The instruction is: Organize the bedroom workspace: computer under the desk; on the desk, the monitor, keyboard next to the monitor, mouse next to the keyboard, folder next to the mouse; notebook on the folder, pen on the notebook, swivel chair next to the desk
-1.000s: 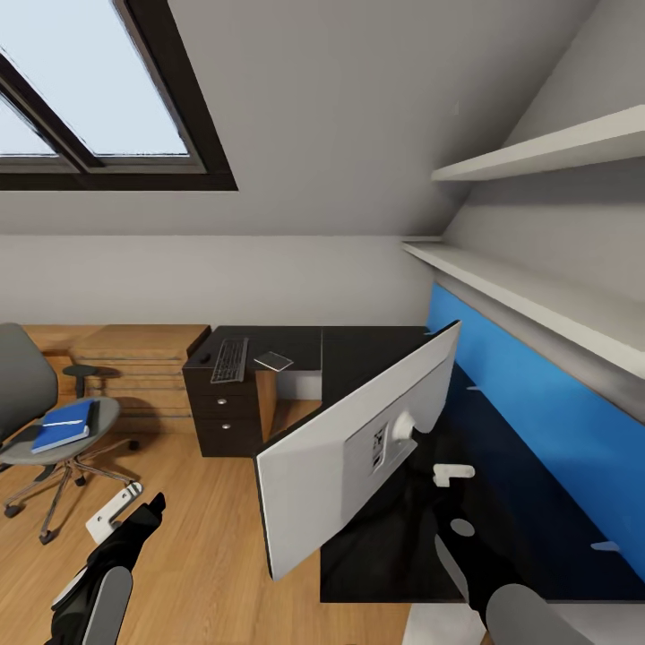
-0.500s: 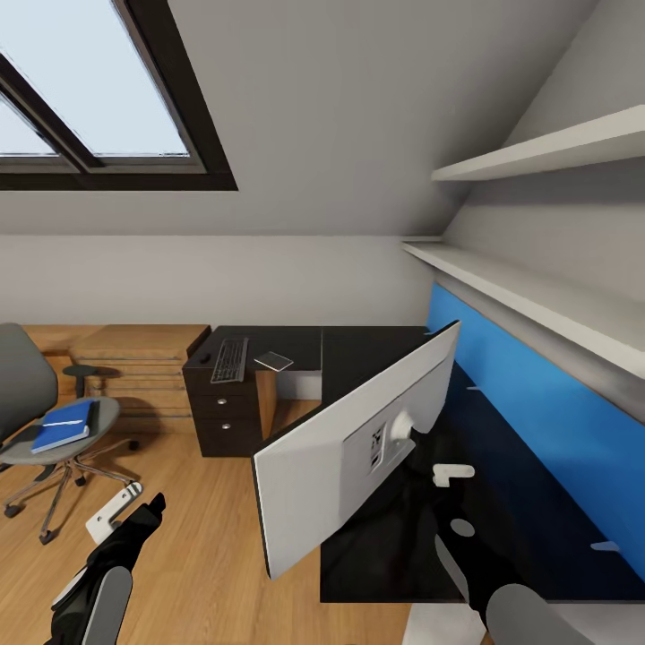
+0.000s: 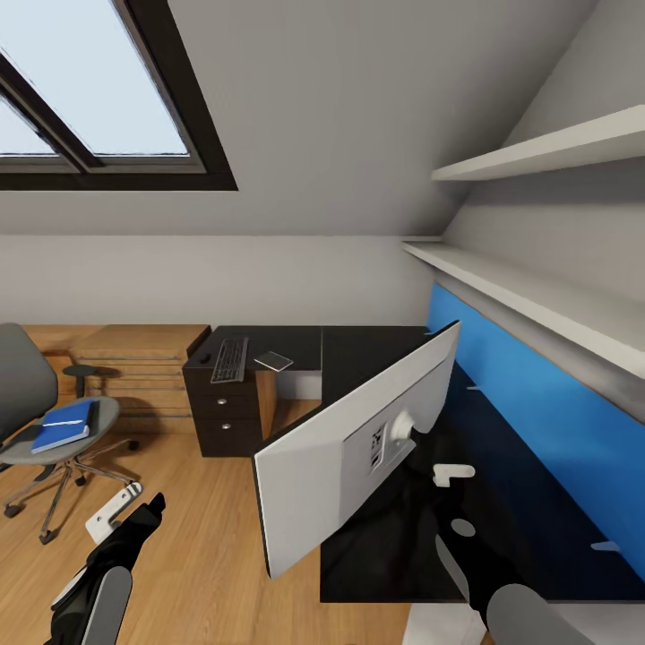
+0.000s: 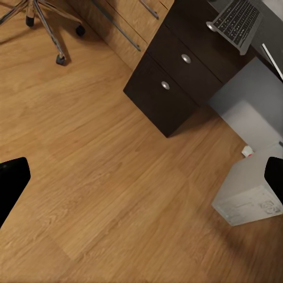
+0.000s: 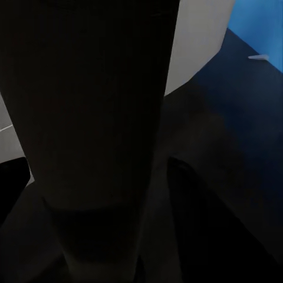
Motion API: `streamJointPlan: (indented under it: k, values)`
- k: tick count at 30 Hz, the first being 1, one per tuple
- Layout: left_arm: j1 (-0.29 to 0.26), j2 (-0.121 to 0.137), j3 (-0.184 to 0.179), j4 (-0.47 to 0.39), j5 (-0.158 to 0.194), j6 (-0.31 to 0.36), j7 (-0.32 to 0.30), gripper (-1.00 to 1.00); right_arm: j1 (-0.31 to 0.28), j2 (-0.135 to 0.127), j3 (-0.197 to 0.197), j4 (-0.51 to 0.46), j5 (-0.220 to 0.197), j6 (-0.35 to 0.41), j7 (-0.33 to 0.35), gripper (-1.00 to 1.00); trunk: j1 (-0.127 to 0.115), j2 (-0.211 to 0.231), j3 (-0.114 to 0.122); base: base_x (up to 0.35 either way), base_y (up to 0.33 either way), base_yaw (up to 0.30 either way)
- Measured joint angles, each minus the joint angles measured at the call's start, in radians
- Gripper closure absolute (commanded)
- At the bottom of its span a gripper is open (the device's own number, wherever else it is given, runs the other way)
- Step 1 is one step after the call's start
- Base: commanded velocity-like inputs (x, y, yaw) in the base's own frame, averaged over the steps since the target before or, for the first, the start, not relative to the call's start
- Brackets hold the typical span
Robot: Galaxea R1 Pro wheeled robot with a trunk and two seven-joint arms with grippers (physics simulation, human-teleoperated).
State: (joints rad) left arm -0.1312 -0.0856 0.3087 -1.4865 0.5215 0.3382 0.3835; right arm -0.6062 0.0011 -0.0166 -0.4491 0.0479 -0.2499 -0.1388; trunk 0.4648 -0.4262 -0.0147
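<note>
The monitor (image 3: 358, 439) stands on the desk (image 3: 367, 354) with its grey back towards me. My right gripper (image 3: 448, 479) is behind it, gripping the dark stand (image 5: 100, 118) between its fingers. My left gripper (image 3: 125, 528) hangs open over the wood floor, and the computer (image 4: 250, 191) shows beside the drawers (image 4: 177, 73). The keyboard (image 3: 228, 358) and a small dark mouse (image 3: 204, 358) lie on the far desk wing. The blue folder (image 3: 64, 425), with a thin white stick on it, rests on the swivel chair (image 3: 22, 385). I cannot make out the notebook.
A low light-wood cabinet (image 3: 134, 354) stands against the far wall beside the chair. Two white shelves (image 3: 537, 296) run above the blue back panel (image 3: 537, 421). A thin grey flat item (image 3: 273, 361) lies near the keyboard. Open floor (image 3: 206, 537) stretches between chair and desk.
The monitor's near edge swung slightly to the left up to half a second ago and has been still since. Both arms look unmoved.
</note>
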Motion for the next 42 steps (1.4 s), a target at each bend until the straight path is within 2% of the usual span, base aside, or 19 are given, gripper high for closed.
streamJointPlan:
  k: [9, 42]
  values:
    - [0.0, 0.002, -0.002, 0.0, 0.0, 0.0, -0.002, -1.0, 0.0, 0.0, -0.001, -0.002, -0.002, -0.001, -0.001, 1.0, 0.0, 0.0, 0.0, -0.048, -0.083, 0.0]
    - [0.0, 0.002, -0.002, 0.0, 0.0, 0.001, -0.003, -1.0, 0.0, 0.0, -0.001, -0.001, 0.0, -0.001, -0.004, 1.0, 0.0, 0.0, 0.0, -0.021, -0.197, 0.0]
